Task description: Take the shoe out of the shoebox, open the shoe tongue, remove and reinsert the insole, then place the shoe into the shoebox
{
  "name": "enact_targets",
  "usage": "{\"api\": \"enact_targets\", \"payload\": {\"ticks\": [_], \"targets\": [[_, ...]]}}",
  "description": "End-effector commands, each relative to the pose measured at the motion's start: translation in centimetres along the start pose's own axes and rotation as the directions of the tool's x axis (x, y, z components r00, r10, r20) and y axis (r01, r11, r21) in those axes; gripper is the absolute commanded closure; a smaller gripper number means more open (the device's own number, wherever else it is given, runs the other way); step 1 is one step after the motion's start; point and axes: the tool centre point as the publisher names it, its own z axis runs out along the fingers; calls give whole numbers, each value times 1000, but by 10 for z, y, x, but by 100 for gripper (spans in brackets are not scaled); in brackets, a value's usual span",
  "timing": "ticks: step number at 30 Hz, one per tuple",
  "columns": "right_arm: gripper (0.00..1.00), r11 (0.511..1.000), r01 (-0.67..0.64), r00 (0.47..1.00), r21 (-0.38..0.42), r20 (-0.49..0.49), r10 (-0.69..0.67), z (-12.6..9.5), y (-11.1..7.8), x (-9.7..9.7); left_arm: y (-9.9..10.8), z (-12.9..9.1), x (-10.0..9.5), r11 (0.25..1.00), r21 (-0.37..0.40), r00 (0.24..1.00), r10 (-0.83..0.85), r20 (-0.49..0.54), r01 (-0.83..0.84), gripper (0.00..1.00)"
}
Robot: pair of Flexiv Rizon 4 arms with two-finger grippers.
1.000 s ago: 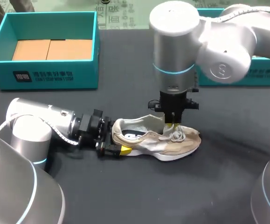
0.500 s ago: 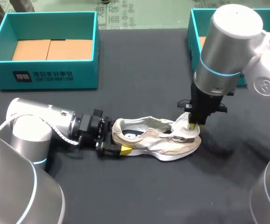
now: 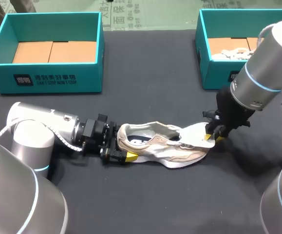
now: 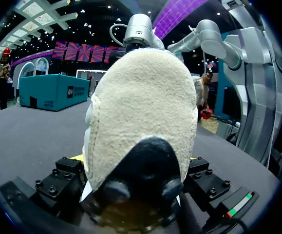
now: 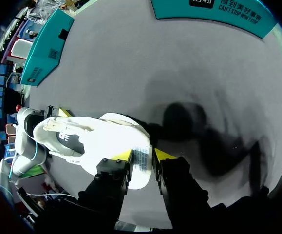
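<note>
A teal shoebox [image 3: 53, 78] sits upper left and a second shoebox [image 3: 217, 78] upper right, both well apart from the shoe [image 3: 162, 146] at lower middle. Our left gripper [image 3: 123, 148] clamps its heel. Our right gripper [image 3: 213, 137] has narrow jaws pinching the tongue [image 3: 195, 132] over the toe.

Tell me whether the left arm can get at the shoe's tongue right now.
Probably not. The left gripper is shut on the shoe at its heel, and the tongue is folded out over the toe end, pinched in the right gripper.
</note>
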Motion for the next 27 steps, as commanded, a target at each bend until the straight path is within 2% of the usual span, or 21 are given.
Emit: {"api": "enact_targets", "payload": {"ticks": [1, 7, 8, 10, 15, 19, 22, 24, 27], "targets": [[56, 1000, 1, 971, -4, -238, -2, 4, -3, -5, 4, -1, -2, 1000, 0, 1000, -1, 0, 1, 100], [49, 1000, -8, 977, -13, -211, 5, -4, -3, -4, 4, -1, -2, 1000, 0, 1000, -1, 0, 1, 100], [42, 1000, -6, 979, -17, -206, 2, -7, -3, -3, 4, -1, -2, 1000, 0, 1000, -1, 0, 1, 100], [40, 1000, -7, 982, -23, -187, 3, -13, -2, -2, 4, -1, -2, 1000, 0, 1000, -1, 0, 1, 100], [36, 998, 5, 994, -62, -112, -12, -41, -2, 6, 4, -1, -2, 1000, 0, 1000, -1, 0, 1, 100], [31, 994, 52, 998, -93, -31, -55, -69, -1, 23, 4, -1, -2, 1000, 0, 1000, -1, 0, 1, 100], [23, 990, 111, 993, -88, 51, -107, -88, 5, 42, 4, -1, -2, 1000, 0, 1000, -1, 0, 1, 100], [22, 986, 144, 986, -80, 95, -136, -98, 8, 52, 4, -1, -2, 1000, 0, 1000, -1, 0, 1, 100], [27, 978, 195, 973, -73, 143, -183, -111, 12, 64, 4, -1, -2, 1000, 0, 1000, -1, 0, 1, 100]]}}
